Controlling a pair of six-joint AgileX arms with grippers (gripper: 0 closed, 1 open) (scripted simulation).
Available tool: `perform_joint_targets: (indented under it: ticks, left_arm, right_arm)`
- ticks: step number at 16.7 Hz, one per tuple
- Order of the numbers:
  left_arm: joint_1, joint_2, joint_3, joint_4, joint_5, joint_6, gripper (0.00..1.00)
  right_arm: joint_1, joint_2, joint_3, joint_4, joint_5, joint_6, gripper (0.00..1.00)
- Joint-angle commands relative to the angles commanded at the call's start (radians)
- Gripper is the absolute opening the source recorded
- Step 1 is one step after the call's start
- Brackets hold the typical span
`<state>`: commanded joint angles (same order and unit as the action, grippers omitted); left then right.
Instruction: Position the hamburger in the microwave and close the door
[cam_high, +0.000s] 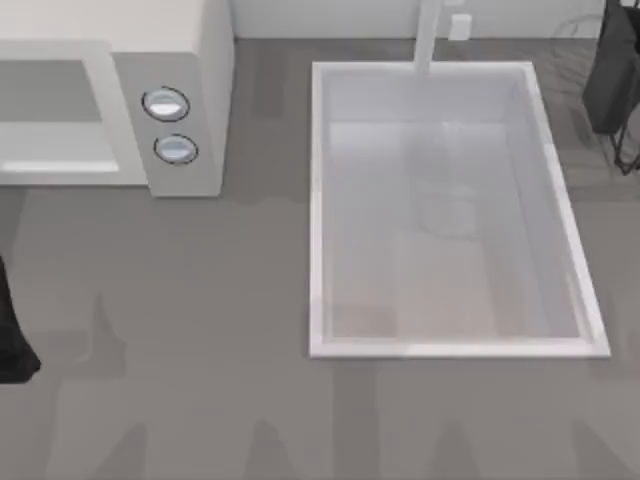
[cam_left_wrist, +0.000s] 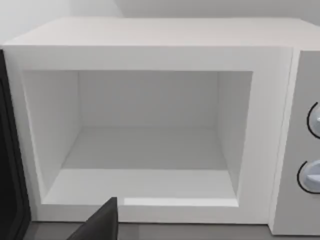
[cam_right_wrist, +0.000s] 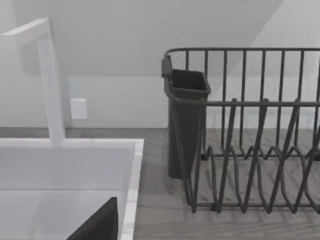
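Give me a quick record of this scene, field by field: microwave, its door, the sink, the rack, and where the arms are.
microwave: off-white box at the table's far left, two round knobs on its side panel
cavity: open and bare inside
door: dark edge at the cavity's side, swung open
hamburger: not seen
sink: white basin right of the microwave, faucet at its far rim
dish rack: dark wire rack beside the sink, with a cutlery cup
left arm: at the top view's left edge, facing the microwave
right arm: facing the rack

Microwave (cam_high: 150, 90) cut by the frame edge, door (cam_left_wrist: 9, 165) perhaps too.
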<state>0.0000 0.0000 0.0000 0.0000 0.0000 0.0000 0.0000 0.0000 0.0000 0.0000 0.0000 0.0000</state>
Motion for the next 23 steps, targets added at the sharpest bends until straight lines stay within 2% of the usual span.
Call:
perform_joint_targets:
  ticks: [4,7,10,18,23]
  left_arm:
    - [0.011,0.032,0.029,-0.023,-0.002,0.032,1.00]
    - [0.047,0.157,0.129,-0.107,-0.004,0.158,1.00]
    - [0.096,0.378,0.275,-0.236,-0.002,0.367,1.00]
    - [0.253,1.165,0.715,-0.662,0.004,1.034,1.00]
    - [0.335,1.515,0.947,-0.865,0.004,1.353,1.00]
  right_arm:
    - [0.000,0.000,0.000,0.000,0.000,0.000,1.00]
    - [0.000,0.000,0.000,0.000,0.000,0.000,1.00]
    - [0.000,0.000,0.000,0.000,0.000,0.000,1.00]
    - [0.000,0.000,0.000,0.000,0.000,0.000,1.00]
    - [0.000,0.000,0.000,0.000,0.000,0.000,1.00]
